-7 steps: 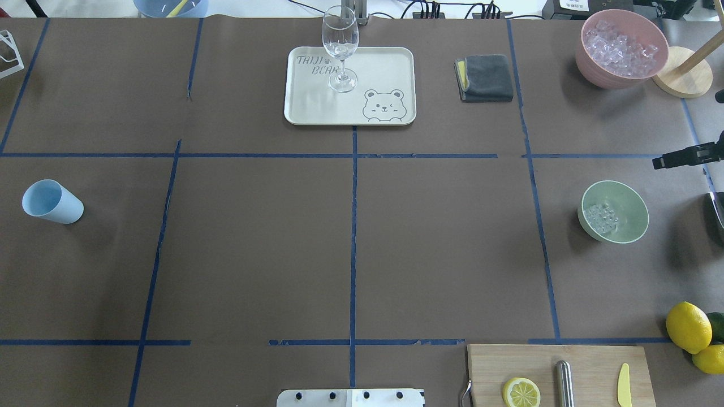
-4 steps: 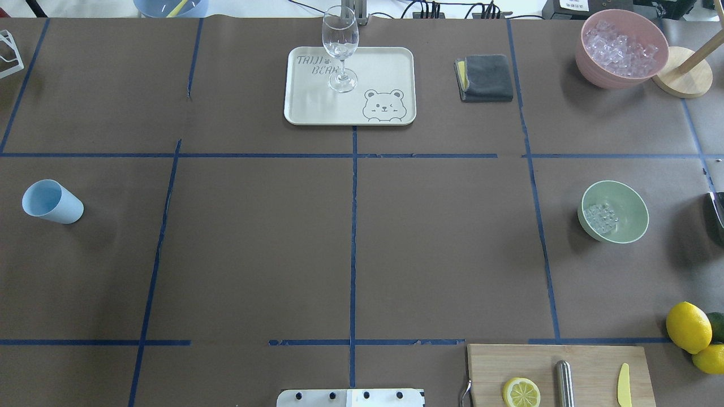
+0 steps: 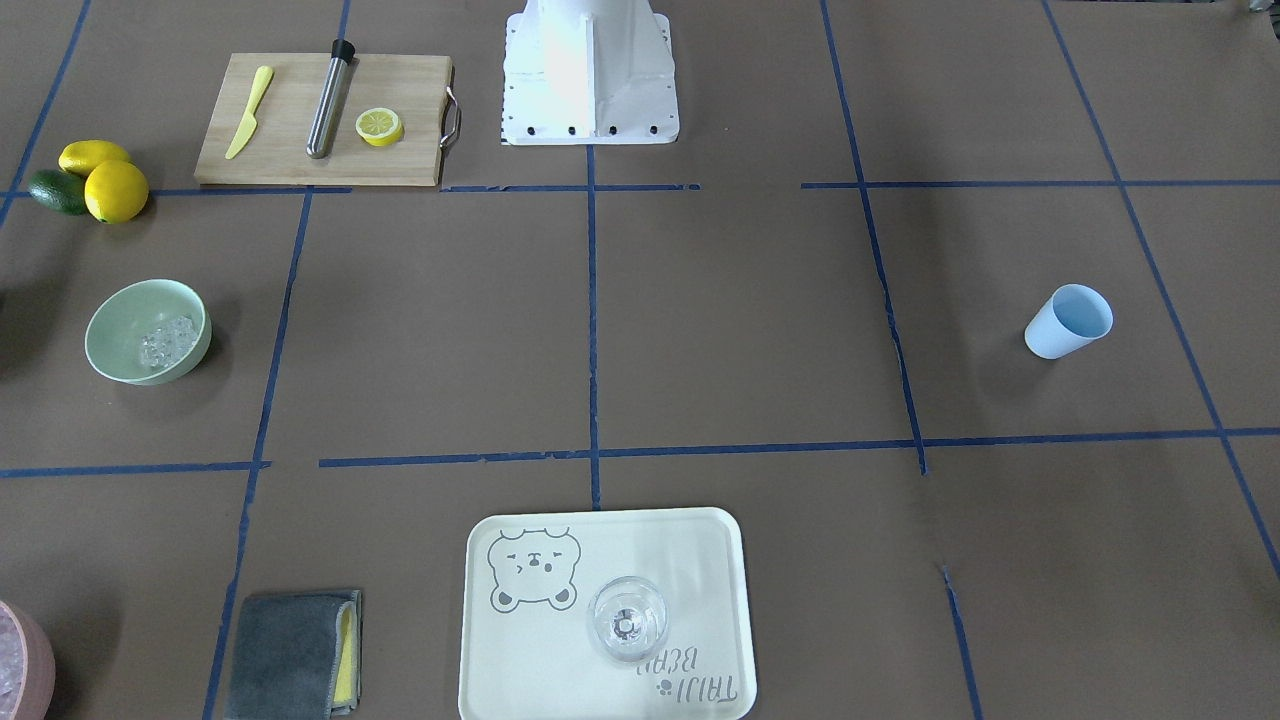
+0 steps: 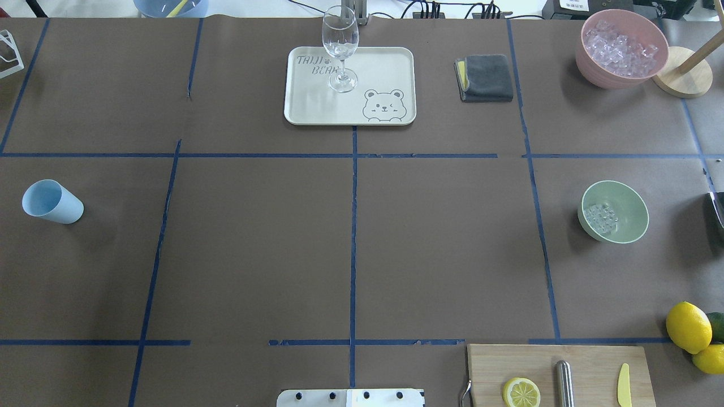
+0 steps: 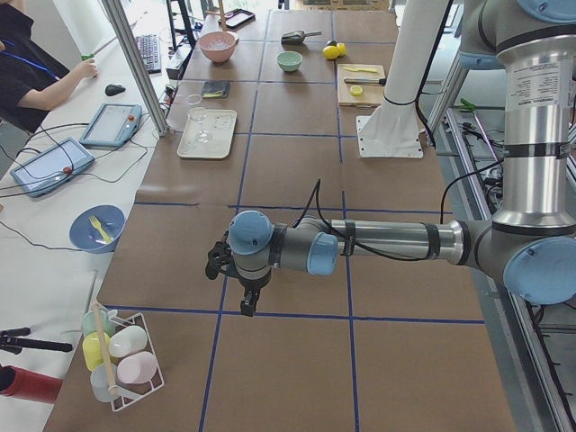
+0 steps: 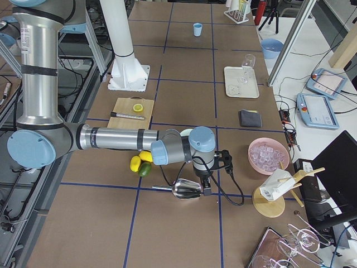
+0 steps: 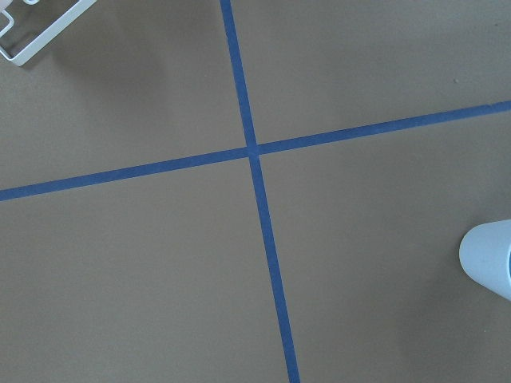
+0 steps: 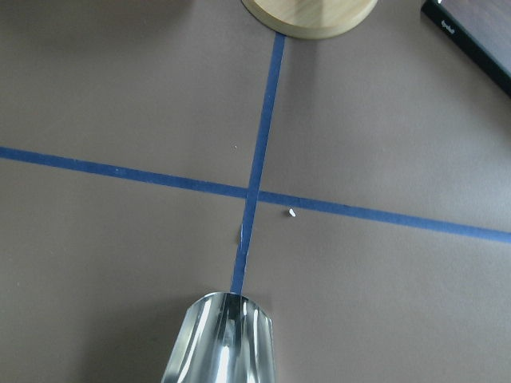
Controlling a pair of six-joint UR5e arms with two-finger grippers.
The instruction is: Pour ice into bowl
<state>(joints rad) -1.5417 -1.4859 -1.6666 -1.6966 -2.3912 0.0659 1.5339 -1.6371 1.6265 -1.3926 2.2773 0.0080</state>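
Note:
The mint-green bowl [image 4: 626,221] stands at the table's right side with a small heap of clear ice [image 4: 600,217] inside; it also shows in the front view [image 3: 118,325]. The light blue cup [image 4: 52,202] stands upright and alone at the far left. Both grippers are outside the overhead view. My left gripper [image 5: 245,304] hangs over bare table past the cup; I cannot tell if it is open. My right gripper [image 6: 207,187] is up in the air beside a metal scoop [image 6: 184,188] on the table beyond the bowl; I cannot tell its state.
A pink container of ice [image 4: 621,48] and a wooden stand [image 4: 681,79] sit at the back right. A tray [image 4: 390,68] with a wine glass [image 4: 340,45], a grey cloth [image 4: 485,77], a cutting board [image 4: 588,362] and lemons [image 4: 688,327] ring the table.
The dark tip of the right gripper that showed at the right edge a second ago has left the overhead view. The bowl, ice and cup have not moved.

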